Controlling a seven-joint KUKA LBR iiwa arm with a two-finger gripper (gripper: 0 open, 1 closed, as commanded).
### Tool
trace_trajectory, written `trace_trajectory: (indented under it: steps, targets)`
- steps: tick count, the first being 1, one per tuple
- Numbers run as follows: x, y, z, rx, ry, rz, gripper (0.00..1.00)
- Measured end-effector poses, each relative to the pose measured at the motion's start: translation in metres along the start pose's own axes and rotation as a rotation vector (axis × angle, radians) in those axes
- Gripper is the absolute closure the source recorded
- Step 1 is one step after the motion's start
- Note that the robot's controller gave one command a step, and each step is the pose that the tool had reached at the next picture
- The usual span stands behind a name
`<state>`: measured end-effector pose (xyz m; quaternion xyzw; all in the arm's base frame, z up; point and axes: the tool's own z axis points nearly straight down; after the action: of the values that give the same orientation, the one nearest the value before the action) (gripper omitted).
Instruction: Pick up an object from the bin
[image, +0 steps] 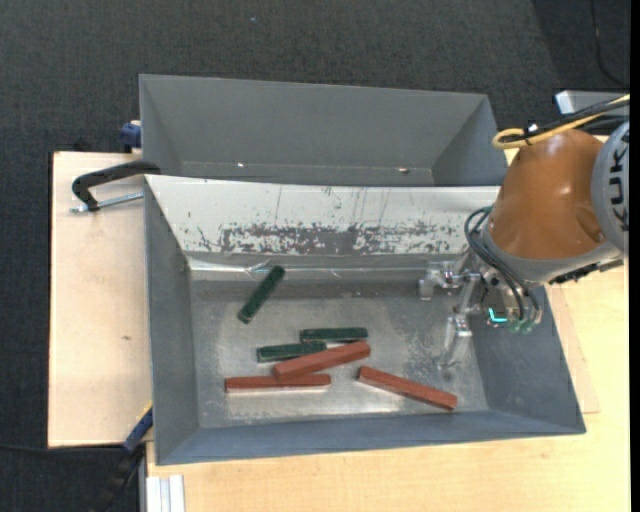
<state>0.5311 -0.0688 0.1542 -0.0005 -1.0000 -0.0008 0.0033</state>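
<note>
Nearest, a flat red-brown bar (406, 388) lies slanted at the front right of the grey metal bin (170, 330), with the gripper (454, 352) poised just behind its right end; whether it is spread or pressed together I cannot tell. Farther left sits a loose cluster of red and dark green bars (310, 358), and beyond it a lone green bar (261, 293) near the back wall. This looks like the approach step: the next move calls for descending astride the near bar's narrow width, then closing.

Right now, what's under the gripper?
Scuffed bin floor lies beneath the gripper. The nearest red bar lies just toward the bin's front wall, seemingly apart from it. The spot directly below its tip is bare.
</note>
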Motion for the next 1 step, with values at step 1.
trace_trajectory:
  steps: [1]
  targets:
    - [0.0044,0.0085,0.0066,0.005,-0.02,-0.004,0.0]
